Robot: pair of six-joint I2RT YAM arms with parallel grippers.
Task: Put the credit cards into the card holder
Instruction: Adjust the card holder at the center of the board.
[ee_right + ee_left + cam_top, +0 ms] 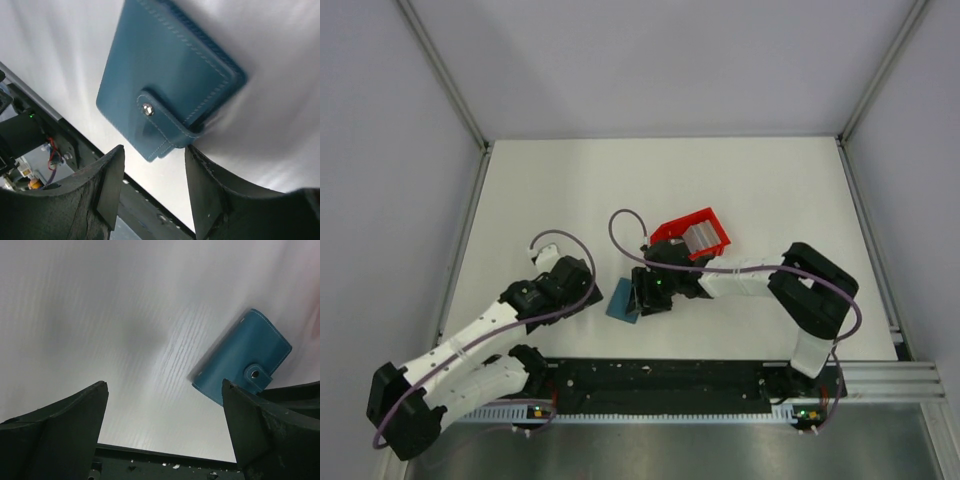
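Note:
The card holder (620, 306) is a teal wallet lying closed on the white table, its strap snapped shut (147, 109). My right gripper (641, 297) hangs over its right edge. In the right wrist view this gripper (155, 147) is open partway, the strap's corner sits just inside the gap, and the right fingertip (196, 152) touches the wallet's edge. My left gripper (592, 296) stands wide open just left of the wallet. In the left wrist view nothing lies in that gripper's (164, 385) gap, and the card holder (240, 355) shows at upper right. Grey credit cards (700, 238) sit in the red tray.
The red open-topped tray (670, 231) stands just behind the right gripper. A purple cable (616, 240) loops above that wrist. The black base rail (660, 385) runs along the near edge, and metal frame posts border the table on both sides.

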